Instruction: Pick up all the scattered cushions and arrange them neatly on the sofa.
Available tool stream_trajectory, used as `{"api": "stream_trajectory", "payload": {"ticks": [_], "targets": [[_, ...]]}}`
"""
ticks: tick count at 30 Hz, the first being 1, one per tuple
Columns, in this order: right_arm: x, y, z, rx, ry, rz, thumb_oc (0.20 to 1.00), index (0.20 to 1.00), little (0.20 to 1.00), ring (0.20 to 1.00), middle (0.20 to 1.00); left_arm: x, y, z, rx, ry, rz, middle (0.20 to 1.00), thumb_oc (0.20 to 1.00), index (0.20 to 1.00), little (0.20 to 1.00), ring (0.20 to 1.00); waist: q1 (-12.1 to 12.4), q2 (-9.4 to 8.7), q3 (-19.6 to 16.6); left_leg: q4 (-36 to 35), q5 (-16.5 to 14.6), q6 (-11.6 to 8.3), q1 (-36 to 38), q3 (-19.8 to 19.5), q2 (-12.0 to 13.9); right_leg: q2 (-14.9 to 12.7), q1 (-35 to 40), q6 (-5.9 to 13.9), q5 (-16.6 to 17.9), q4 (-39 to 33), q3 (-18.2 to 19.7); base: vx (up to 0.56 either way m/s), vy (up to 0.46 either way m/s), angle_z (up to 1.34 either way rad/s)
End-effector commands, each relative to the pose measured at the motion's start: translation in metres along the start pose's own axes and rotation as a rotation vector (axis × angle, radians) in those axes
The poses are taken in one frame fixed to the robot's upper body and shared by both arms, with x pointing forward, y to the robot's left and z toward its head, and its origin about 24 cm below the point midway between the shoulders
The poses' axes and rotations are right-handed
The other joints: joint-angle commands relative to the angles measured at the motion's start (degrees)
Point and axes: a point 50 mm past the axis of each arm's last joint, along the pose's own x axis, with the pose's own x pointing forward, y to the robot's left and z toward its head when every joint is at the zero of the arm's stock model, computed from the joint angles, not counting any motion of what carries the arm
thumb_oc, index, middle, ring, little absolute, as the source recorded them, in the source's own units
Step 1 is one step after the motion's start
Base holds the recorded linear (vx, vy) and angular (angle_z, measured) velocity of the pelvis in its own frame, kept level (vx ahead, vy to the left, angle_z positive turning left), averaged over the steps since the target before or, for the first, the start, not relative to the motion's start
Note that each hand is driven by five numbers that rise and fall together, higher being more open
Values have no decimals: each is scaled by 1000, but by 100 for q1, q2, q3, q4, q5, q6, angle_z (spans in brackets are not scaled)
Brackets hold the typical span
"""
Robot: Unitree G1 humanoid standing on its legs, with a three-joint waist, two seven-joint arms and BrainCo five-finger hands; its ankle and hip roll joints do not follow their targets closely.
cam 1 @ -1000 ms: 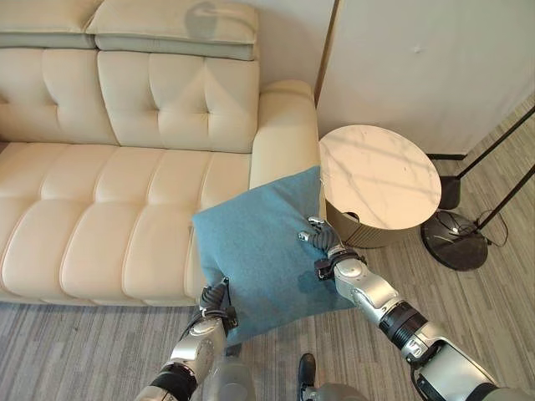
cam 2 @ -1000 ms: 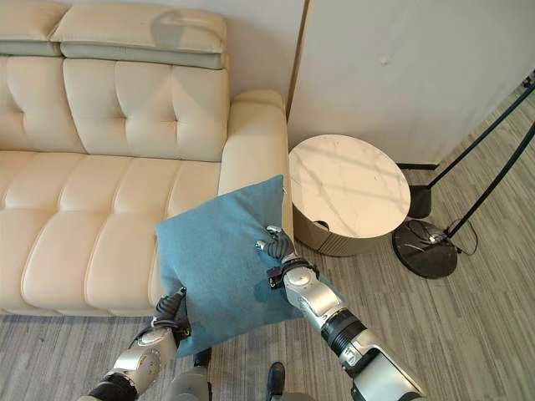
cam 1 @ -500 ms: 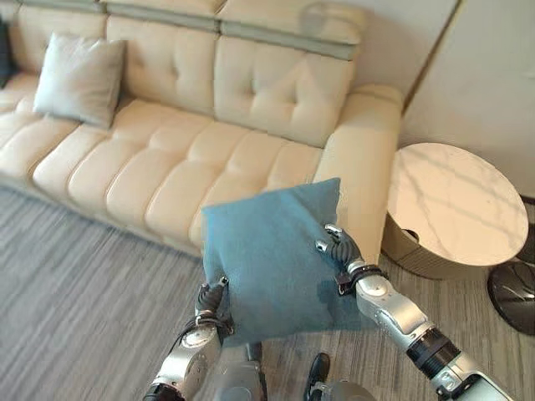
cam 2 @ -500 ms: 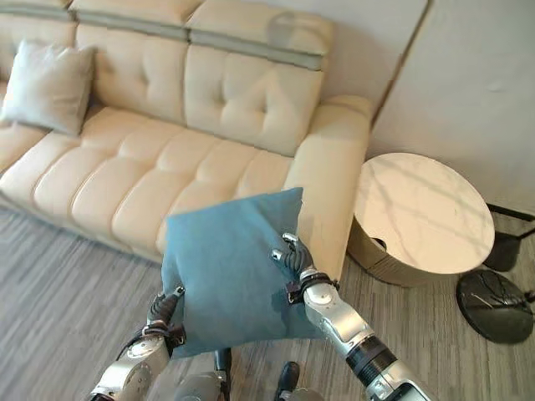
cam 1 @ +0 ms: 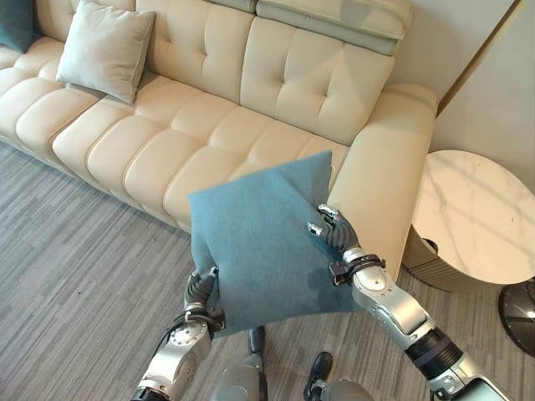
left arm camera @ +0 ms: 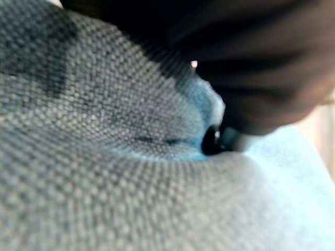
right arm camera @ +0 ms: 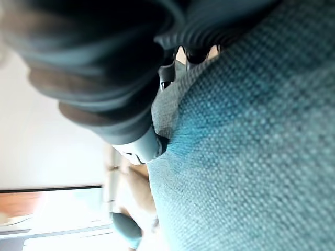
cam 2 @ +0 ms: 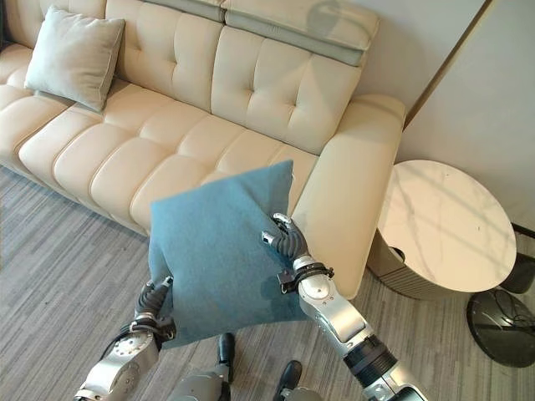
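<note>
A blue cushion (cam 1: 259,242) hangs in the air in front of the cream sofa (cam 1: 209,125), level with its right armrest. My left hand (cam 1: 199,294) grips the cushion's lower left edge, fingers curled into the cloth (left arm camera: 104,157). At the right edge my right hand (cam 1: 334,241) is curled round the fabric (right arm camera: 251,157). A light grey cushion (cam 1: 104,50) leans upright against the sofa back at the left. The corner of a dark teal cushion (cam 1: 15,21) shows at the far left of the sofa.
A round marble-topped side table (cam 1: 476,225) stands right of the sofa's armrest (cam 1: 389,167), with a black lamp base (cam 2: 500,316) on the floor beyond it. Grey wood-look floor (cam 1: 75,251) stretches in front of the sofa.
The camera has swung left, bringing the grey and teal cushions into view. Both hands still hold the blue cushion, now a little higher against the sofa front.
</note>
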Motion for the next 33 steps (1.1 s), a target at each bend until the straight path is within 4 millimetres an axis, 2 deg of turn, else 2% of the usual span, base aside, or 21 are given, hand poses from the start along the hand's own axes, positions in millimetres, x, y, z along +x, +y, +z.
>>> {"api": "stream_trajectory", "payload": {"ticks": [1,5,6,7,8,9,10,11,12,13,14,16,18,21,25,26,27,28,30,32,33], "targets": [[-6,51,50,113,-261,261,200,200,200,200,200,-14,-44,61,-92,-311,-215,200,200,200,200,200,21,-150,-268,-32,-1233,-173,621,467,43,58,-379,372,-233,26,485,32,143,-15],[-8,50,53,105,-276,268,200,200,200,200,200,-19,-40,62,-112,-317,-207,200,200,200,200,200,53,-175,-287,-32,-1291,-74,670,462,-26,-19,-419,435,-255,261,578,26,156,-18],[-9,50,53,97,-278,267,200,200,200,200,200,-19,-40,62,-119,-319,-203,200,200,200,200,200,56,-147,-268,-32,-1286,28,682,434,-84,-103,-582,427,-318,749,633,-21,119,-9],[-9,50,53,97,-278,267,200,200,200,200,200,-19,-40,62,-119,-319,-203,200,200,200,200,200,56,-149,-273,-32,-1286,30,676,435,-87,-109,-597,428,-327,768,636,4,242,-7],[-10,50,54,77,-285,262,200,200,200,200,200,-19,-39,63,-119,-325,-188,200,200,200,200,200,35,-110,-205,-32,-1335,137,785,365,-133,-246,-891,448,-301,1547,779,17,125,-2],[-10,50,54,77,-285,262,200,200,200,200,200,-18,-39,63,-119,-325,-188,200,200,200,200,200,39,-114,-208,-32,-1335,140,781,369,-139,-254,-907,450,-312,1570,786,25,237,3],[-8,53,54,60,-287,270,200,200,200,200,200,-17,-38,66,-113,-338,-170,200,200,200,200,200,20,-75,-94,-32,-1391,245,896,339,-189,-360,-1190,519,-59,2306,906,15,128,8],[-6,55,54,56,-285,273,200,200,200,200,200,-17,-40,65,-108,-339,-171,200,200,200,200,200,-4,-60,-54,-32,-1401,254,901,299,-196,-257,-1369,509,-95,2520,1144,14,126,7],[-6,55,54,56,-286,273,200,200,200,200,200,-17,-40,65,-108,-339,-171,200,200,200,200,200,3,-64,-66,-32,-1395,254,884,308,-197,-256,-1393,505,-91,2525,1153,35,-13,4],[-2,56,58,43,-297,269,200,200,200,200,200,-16,-39,68,-110,-350,-158,200,200,200,200,200,5,-84,-34,-32,-1404,199,849,295,-171,131,-1662,418,-312,2080,1438,37,-42,10],[1,53,63,30,-316,262,200,200,200,200,200,-15,-38,70,-109,-361,-153,200,200,200,200,200,17,-97,21,-32,-1393,178,816,298,-188,253,-1741,396,-266,1677,1457,73,-56,17],[3,49,68,25,-331,250,200,200,200,200,200,-14,-40,72,-120,-364,-154,200,200,200,200,200,29,-149,65,-32,-1372,130,783,270,-237,414,-1736,438,45,684,1535,129,-63,28],[4,46,71,23,-342,238,200,200,200,200,200,-12,-44,71,-127,-352,-160,200,200,200,200,200,-35,-216,46,-32,-1435,92,839,121,-327,700,-1800,517,247,50,1913,264,-91,43],[-1,42,70,13,-349,234,200,200,200,200,200,-13,-55,67,-141,-336,-195,200,200,200,200,200,-137,-212,-102,-32,-1620,54,1019,-160,-409,756,-1620,426,251,-32,2072,383,-91,67],[-4,35,64,15,-332,221,200,200,200,200,200,-15,-61,72,-157,-354,-218,200,200,200,200,200,-268,-59,-252,-32,-1704,-3,1282,-325,-347,789,-1429,298,102,116,1931,355,-99,73],[-6,30,59,12,-312,207,200,200,200,200,200,-16,-64,72,-162,-349,-231,200,200,200,200,200,-326,-23,-331,604,-1808,-140,1256,-340,-234,780,-1219,146,-144,197,1764,581,-223,59],[-6,27,57,11,-303,198,200,200,200,200,200,-16,-64,72,-166,-347,-237,200,200,200,200,200,-361,-10,-323,1027,-1788,-233,1165,-338,-189,775,-1055,90,-229,186,1656,675,-289,65],[-8,22,56,6,-300,193,200,200,200,200,200,-16,-62,72,-169,-354,-232,200,200,200,200,200,-342,-21,-281,1811,-1477,-433,963,-317,-177,801,-721,-11,-333,81,1571,426,-197,68],[-7,20,58,7,-304,194,200,200,200,200,200,-17,-62,74,-167,-361,-241,200,200,200,200,200,-280,-44,-208,2653,-1250,-571,628,-424,-216,842,-479,-102,-392,-27,1546,337,-183,44],[-8,18,57,17,-302,188,200,200,200,200,200,-17,-61,73,-181,-352,-238,200,200,200,200,200,-246,-96,-190,2887,-1141,-546,401,-396,-117,842,-332,-173,-507,-79,1517,229,-140,-17],[-9,18,54,13,-291,183,200,200,200,200,200,-18,-59,72,-190,-344,-232,200,200,200,200,200,-224,-183,-171,2662,-1353,-387,108,-391,-86,736,-247,-155,-547,-90,1569,184,-66,-25]]}}
